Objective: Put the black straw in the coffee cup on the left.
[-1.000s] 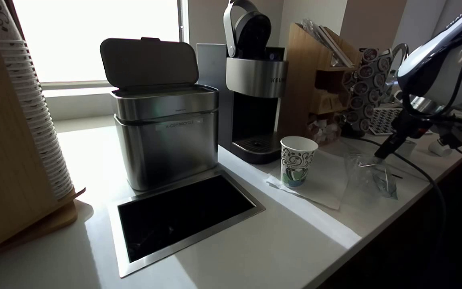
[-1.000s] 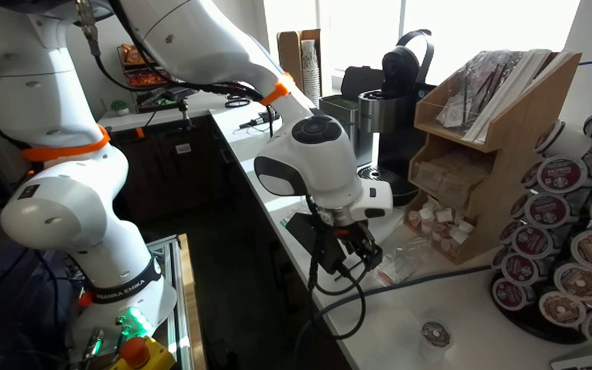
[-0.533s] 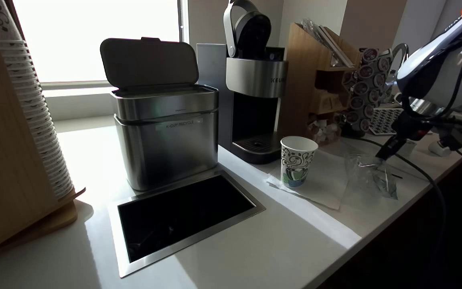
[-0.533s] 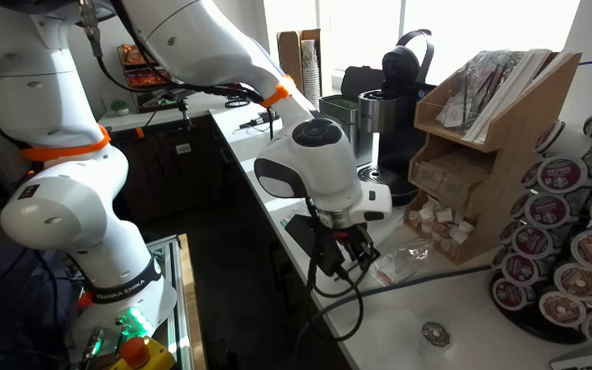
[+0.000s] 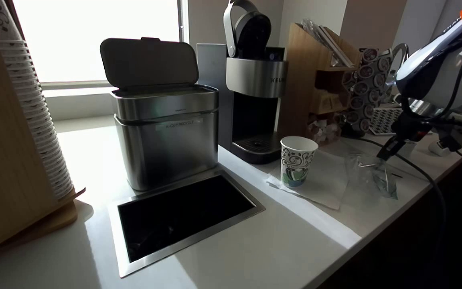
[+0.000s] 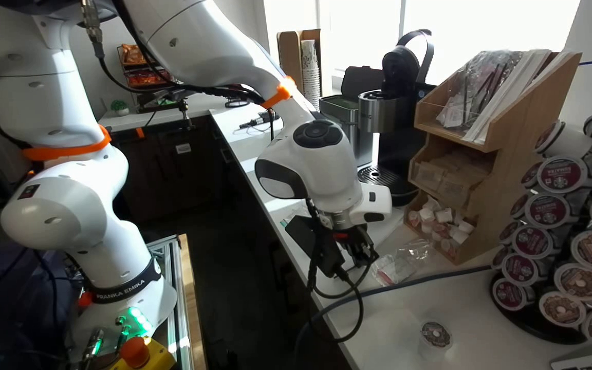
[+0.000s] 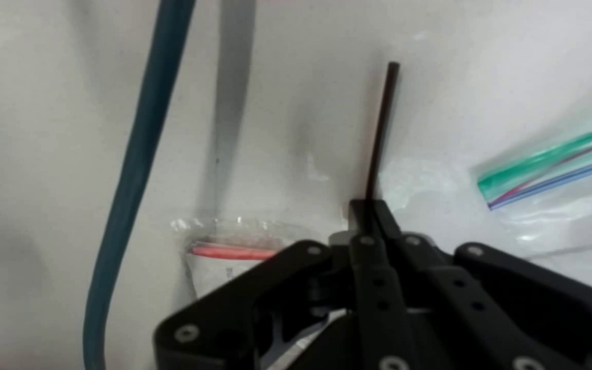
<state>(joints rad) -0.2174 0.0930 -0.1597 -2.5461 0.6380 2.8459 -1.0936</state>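
Pinching the black straw [image 7: 383, 126], the tool [image 7: 370, 207] in the wrist view is closed right up. In an exterior view both are near the front edge of the bench [image 5: 277, 243], the coffee cup [image 5: 298, 165] farther in; in an exterior view a plastic bag [image 6: 401, 260] lies just beside them, so lift straight up, well clear, before crossing

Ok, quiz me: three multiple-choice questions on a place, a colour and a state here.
1. The paper cup stands: A) in the bin B) on the white sheet C) on the drip tray
2. The straw is: A) white B) green C) black
3. The gripper is: A) shut on the straw B) wide open C) shut on the cup

1 B: an exterior view shows its base there.
2 C: it looks dark in the wrist view.
3 A: in that view, closed jaws pinch the straw.
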